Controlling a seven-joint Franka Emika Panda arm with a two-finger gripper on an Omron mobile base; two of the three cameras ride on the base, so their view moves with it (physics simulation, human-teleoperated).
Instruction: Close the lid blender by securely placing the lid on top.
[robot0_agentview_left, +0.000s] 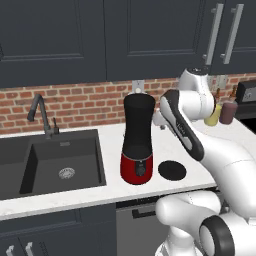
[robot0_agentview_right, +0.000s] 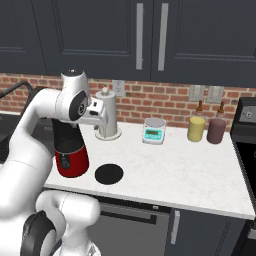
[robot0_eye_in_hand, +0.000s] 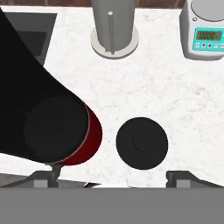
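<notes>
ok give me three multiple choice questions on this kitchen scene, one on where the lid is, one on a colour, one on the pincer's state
1. Where does the lid lie?
A. on the counter, right of the blender as the left base view shows it
B. on top of the blender jar
C. in the sink

2. What colour is the blender's base?
A. yellow
B. red
C. white

3. What is the state of the pincer?
A. shut on the lid
B. shut on the blender
C. open, holding nothing

Answers:
1 A, the black disc rests flat on the white counter beside the blender, apart from it.
2 B, the rounded base under the black jar is red in both base views.
3 C, in the hand view the two fingertips stand wide apart above the counter, with the lid lying free beyond them.
</notes>
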